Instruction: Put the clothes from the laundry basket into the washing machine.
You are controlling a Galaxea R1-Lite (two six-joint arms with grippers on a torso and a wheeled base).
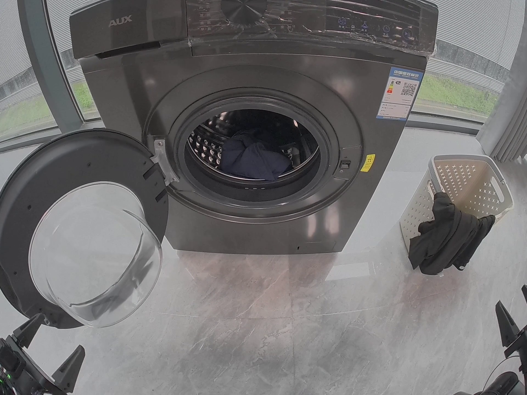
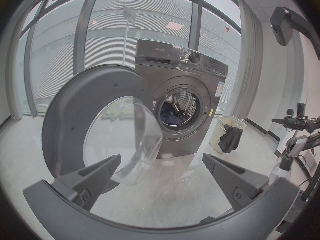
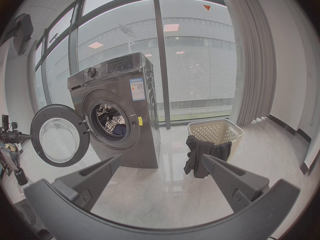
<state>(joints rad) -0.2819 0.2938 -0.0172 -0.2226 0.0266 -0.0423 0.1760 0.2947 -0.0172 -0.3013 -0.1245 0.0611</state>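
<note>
The grey washing machine (image 1: 247, 138) stands ahead with its round door (image 1: 82, 226) swung wide to the left. A dark blue garment (image 1: 253, 157) lies inside the drum. To the machine's right stands a cream laundry basket (image 1: 472, 185), and a black garment (image 1: 447, 237) hangs over its front rim down toward the floor. My left gripper (image 1: 46, 344) is open and low at the near left, below the door. My right gripper (image 1: 516, 316) is open at the near right, short of the basket. The wrist views show the same machine (image 2: 181, 97) (image 3: 113, 107), basket (image 2: 230, 122) (image 3: 216, 130) and black garment (image 2: 230, 139) (image 3: 203, 154).
Pale glossy floor (image 1: 285, 314) stretches between me and the machine. Big windows run behind the machine, and a grey curtain (image 1: 508, 122) hangs at the far right beside the basket. My other arm stands off to one side in each wrist view.
</note>
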